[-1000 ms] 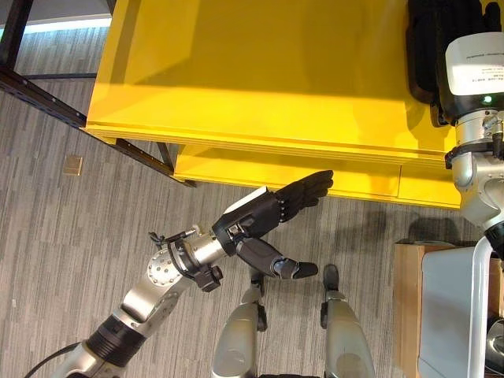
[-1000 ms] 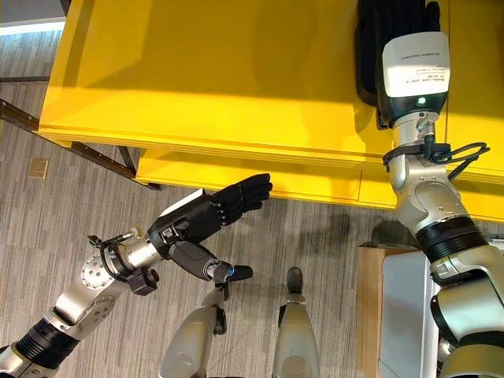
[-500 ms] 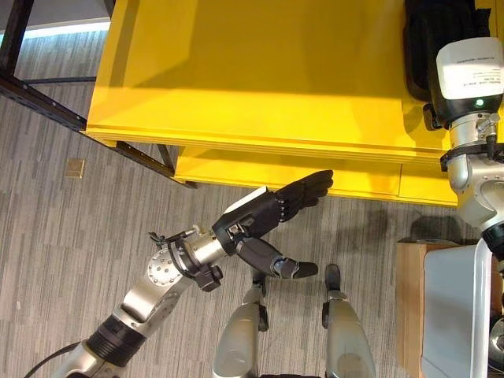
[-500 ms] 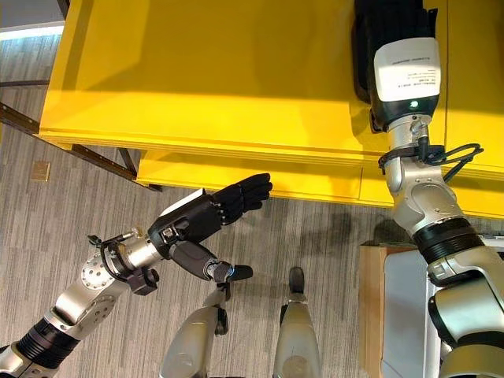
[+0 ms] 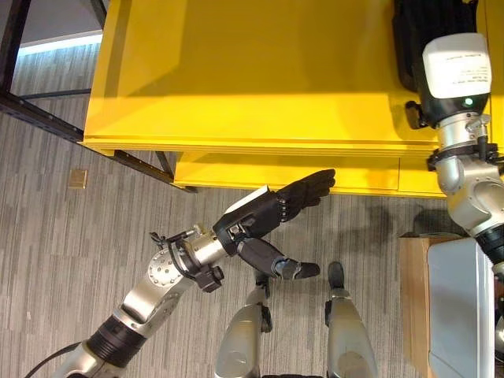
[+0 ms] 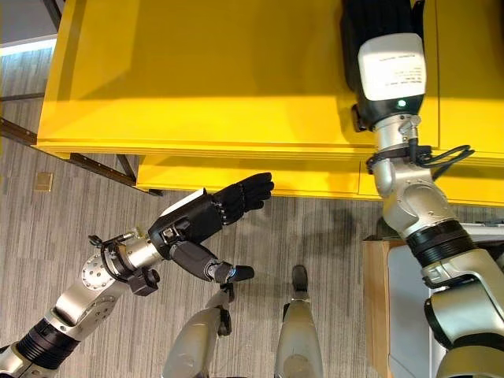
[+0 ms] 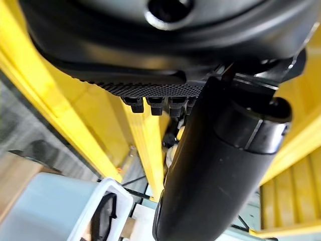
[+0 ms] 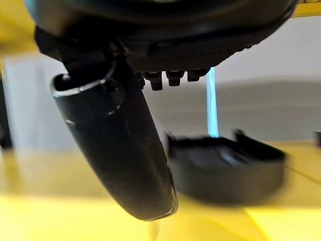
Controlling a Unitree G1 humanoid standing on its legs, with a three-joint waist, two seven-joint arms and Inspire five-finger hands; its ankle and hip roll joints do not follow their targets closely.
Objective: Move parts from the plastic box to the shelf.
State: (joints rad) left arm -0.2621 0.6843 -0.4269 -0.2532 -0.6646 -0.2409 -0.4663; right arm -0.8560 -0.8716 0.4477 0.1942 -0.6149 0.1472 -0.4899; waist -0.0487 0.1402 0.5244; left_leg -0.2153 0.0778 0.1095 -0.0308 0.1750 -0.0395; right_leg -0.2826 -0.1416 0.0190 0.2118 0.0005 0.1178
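Observation:
My right hand [image 5: 455, 67] reaches over the top of the yellow shelf [image 5: 260, 71] at its far right. In the right wrist view its fingers [image 8: 170, 76] are straight and it holds nothing. Just beyond them a black tray-like part [image 8: 225, 165] lies flat on the shelf, apart from the hand. The grey plastic box [image 5: 461, 307] stands at the lower right on a wooden stand. In the left wrist view a dark part [image 7: 103, 221] shows inside the box. My left hand [image 5: 272, 213] hangs open and empty in front of the shelf's lower edge.
A lower yellow level [image 5: 315, 172] juts out under the top board. Dark metal frame bars [image 5: 47, 122] run along the floor at the left, beside a small brass floor plate [image 5: 77, 179]. Grey carpet lies in front of the shelf.
The whole view has shifted a little. My right hand has drifted left and slightly back toward the shelf's front edge. The left hand has not moved.

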